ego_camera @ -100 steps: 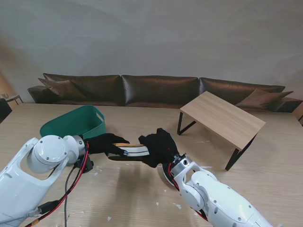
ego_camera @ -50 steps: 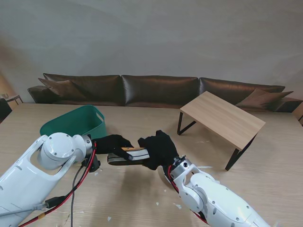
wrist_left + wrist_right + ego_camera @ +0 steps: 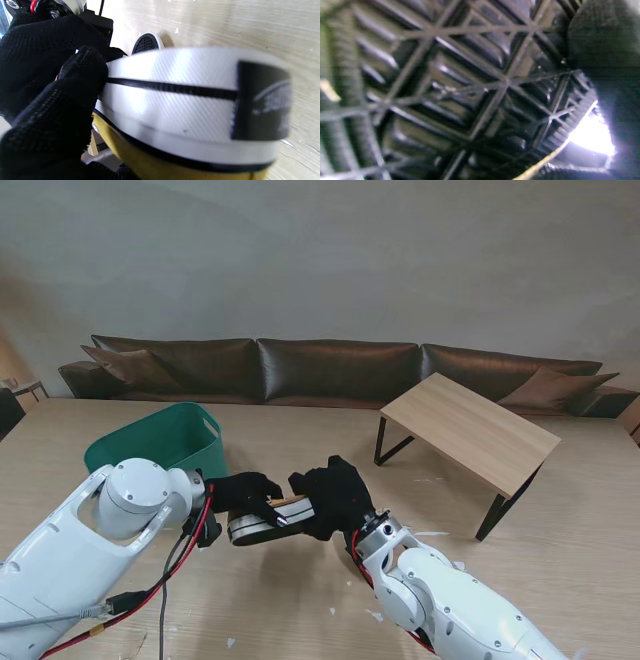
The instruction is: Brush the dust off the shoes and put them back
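You are looking down at a light wood-grain worktop point(image 3: 300, 600) that is filling the lower half of the stand view. Small white scraps point(image 3: 374, 615) are lying scattered on it near the bottom centre of the frame.

A green plastic bin point(image 3: 160, 440) is standing at the centre left of the frame, partly behind the left arm. A small wooden side table point(image 3: 470, 430) on dark legs is standing on the worktop at the centre right. A long dark brown leather sofa point(image 3: 330, 370) is running across the middle of the frame behind the worktop, with a plain grey wall point(image 3: 320, 260) taking up the upper half.

At the centre of the frame, both black-gloved hands are meeting on one shoe point(image 3: 258, 526). The left hand point(image 3: 243, 490) is clamped on the shoe; in the left wrist view its fingers point(image 3: 70, 100) are pressing against the white sidewall with its black stripe, above yellow canvas. The right hand point(image 3: 330, 495) is closed around the other end of the same shoe, and the right wrist view is filled by the dark ribbed tread of the sole point(image 3: 460, 95), blurred and very close. You cannot tell from these views whether the shoe is touching the worktop.

In the left wrist view, a second shoe point(image 3: 147, 43) is showing its dark tread and white rim on the worktop just beyond the held one.
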Tool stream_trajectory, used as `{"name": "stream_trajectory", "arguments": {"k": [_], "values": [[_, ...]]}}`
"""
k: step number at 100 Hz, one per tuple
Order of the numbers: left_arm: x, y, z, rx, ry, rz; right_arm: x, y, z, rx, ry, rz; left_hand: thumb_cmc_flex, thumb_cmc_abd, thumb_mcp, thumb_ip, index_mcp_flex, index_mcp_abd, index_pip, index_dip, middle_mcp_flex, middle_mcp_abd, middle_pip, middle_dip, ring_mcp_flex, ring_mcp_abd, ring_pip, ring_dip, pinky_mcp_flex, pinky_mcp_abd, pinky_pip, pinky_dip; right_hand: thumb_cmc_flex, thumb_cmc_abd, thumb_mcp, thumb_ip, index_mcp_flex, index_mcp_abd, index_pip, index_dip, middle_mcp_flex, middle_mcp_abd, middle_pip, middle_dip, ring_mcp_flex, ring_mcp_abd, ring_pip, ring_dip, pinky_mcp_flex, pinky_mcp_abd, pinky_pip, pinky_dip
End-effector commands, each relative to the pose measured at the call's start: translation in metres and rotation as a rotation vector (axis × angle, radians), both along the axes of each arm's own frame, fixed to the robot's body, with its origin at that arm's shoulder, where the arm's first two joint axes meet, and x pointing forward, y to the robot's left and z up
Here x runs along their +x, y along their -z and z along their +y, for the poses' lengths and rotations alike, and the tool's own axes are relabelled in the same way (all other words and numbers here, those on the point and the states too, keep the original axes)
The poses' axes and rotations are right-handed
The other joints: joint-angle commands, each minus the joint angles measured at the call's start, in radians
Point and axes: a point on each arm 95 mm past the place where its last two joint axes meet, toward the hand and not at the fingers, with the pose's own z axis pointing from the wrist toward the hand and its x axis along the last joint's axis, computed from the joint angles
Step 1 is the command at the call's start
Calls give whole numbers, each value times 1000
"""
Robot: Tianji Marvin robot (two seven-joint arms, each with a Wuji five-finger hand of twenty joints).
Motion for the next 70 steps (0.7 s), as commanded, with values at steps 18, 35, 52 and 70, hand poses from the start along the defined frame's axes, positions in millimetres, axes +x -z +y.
{"name": "stream_trajectory", "arguments": {"k": [18, 35, 52, 70], "values": [[-14, 15, -32, -67, 37, -12, 2, -23, 18, 45, -5, -36, 363, 92, 67, 22, 128, -112, 442, 68, 177, -140, 52, 286, 264, -252, 341, 33, 177, -160, 259, -45, 251, 317, 271, 123, 17, -82, 150, 51, 8, -44, 81, 21, 130, -130, 280, 112, 176, -47, -7, 0], [-17, 18, -32, -60, 11, -63, 4, -21, 16, 24, 7, -30, 377, 68, 112, 19, 156, -100, 462, 56, 171, -126, 60, 338, 271, -317, 285, -29, 264, -222, 226, -141, 193, 342, 231, 121, -83, 30, 2, 106, -72, -22, 25, -43, 116, -126, 51, 9, 92, -5, -59, -65], [-20, 18, -28, -51, -27, -109, 6, -20, 14, 2, 30, -13, 384, 53, 124, 18, 172, -100, 456, 44, 176, -124, 53, 332, 272, -327, 277, -59, 312, -212, 181, -180, 8, 428, 188, 260, -263, 145, -369, 307, -273, -6, 1, -179, -51, -50, -166, -53, -85, 40, -124, -172], [-26, 21, -24, -16, -75, -169, 8, -21, 11, 1, 68, 51, 384, 48, 132, 17, 180, -99, 456, 41, 182, -124, 51, 327, 274, -327, 287, -65, 334, -200, 167, -187, -160, 440, 62, 254, -536, 252, -483, 248, -548, 26, -44, -263, -303, 15, -296, -145, -296, 60, -231, -243]]}}
